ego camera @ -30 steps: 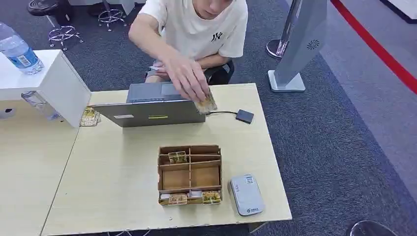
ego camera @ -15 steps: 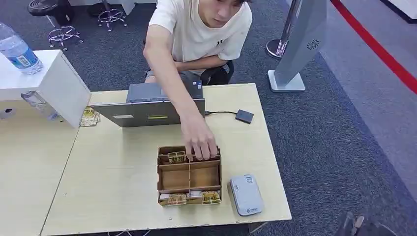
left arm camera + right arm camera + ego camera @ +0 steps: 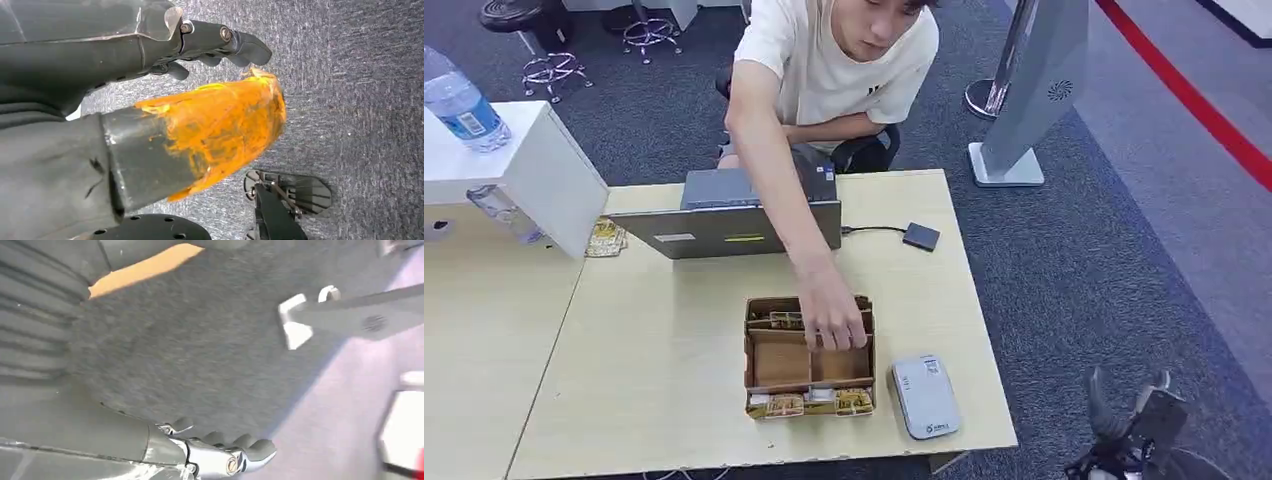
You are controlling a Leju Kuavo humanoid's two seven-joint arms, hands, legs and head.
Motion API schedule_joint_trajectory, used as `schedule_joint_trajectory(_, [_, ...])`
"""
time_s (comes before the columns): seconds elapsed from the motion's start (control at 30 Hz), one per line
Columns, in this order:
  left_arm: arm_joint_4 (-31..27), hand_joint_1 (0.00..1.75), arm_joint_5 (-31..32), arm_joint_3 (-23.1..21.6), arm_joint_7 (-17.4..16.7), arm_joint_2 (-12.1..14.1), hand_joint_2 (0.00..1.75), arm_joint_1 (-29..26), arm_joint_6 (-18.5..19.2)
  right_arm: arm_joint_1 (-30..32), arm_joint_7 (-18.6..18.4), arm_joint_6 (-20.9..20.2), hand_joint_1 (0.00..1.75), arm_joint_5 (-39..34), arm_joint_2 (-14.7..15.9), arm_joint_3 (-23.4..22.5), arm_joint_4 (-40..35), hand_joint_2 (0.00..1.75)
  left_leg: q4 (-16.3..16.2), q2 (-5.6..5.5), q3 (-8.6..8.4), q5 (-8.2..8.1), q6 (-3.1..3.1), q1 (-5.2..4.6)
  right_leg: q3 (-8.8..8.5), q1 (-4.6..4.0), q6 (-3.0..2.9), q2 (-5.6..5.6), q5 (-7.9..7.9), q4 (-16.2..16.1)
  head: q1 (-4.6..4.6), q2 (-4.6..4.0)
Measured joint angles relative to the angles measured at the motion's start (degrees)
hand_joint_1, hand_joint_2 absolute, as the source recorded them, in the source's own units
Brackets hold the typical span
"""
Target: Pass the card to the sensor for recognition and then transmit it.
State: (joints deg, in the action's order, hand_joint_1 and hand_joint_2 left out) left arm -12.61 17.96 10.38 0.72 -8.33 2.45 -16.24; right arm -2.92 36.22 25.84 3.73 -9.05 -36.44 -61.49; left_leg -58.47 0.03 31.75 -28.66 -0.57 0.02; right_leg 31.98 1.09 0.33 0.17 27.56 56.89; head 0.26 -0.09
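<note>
A brown cardboard organiser box [image 3: 781, 363] stands on the pale wooden table [image 3: 654, 350]. Gold-patterned cards [image 3: 810, 403] stand in its front row, and more cards [image 3: 775, 320] in its back row. A person's hand [image 3: 832, 318] reaches into the back compartments. The grey card sensor [image 3: 926, 395] lies flat just right of the box. My right hand [image 3: 1136, 418] is off the table's right front corner, over the carpet, fingers apart and holding nothing; its fingers [image 3: 227, 458] also show in the right wrist view. My left hand [image 3: 215, 45] hangs over the carpet, holding nothing.
A grey laptop [image 3: 724, 225] sits at the table's far side, cabled to a small black device [image 3: 921, 237]. Loose cards [image 3: 607, 237] lie left of it. A white stand with a water bottle [image 3: 459, 100] is at left. A grey kiosk [image 3: 1034, 90] stands beyond.
The person's hand carried a card from beside the laptop down into the organiser box. My right hand has risen into the head view at the bottom right.
</note>
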Motion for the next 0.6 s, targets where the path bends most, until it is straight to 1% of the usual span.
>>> schedule_joint_trajectory(0.17, [0.0,0.00,0.1,0.5,0.0,0.0,0.00,0.0,-0.1,2.4,0.4,1.5,0.00,3.7,-2.4,4.6,-8.3,1.75,0.0,-0.01,0.00,0.00,0.00,0.00,0.00,0.00,0.00,-0.01,0.00,0.0,0.00,0.00])
schedule_joint_trajectory(0.37, [0.1,0.00,0.7,1.2,0.0,0.0,0.00,0.0,-0.2,5.8,0.6,4.3,0.00,9.2,-4.7,12.2,-17.3,1.75,0.0,-0.02,0.02,0.00,0.00,0.01,0.00,-0.01,0.00,-0.02,0.01,0.0,0.00,0.00])
schedule_joint_trajectory(0.6, [0.1,0.00,1.2,1.6,-0.1,0.0,0.00,0.0,-0.2,9.6,0.5,7.3,0.00,15.9,-5.5,22.1,-25.4,1.75,0.0,-0.01,0.02,0.00,0.00,0.01,0.00,-0.01,0.00,-0.01,0.01,0.0,0.00,0.00])
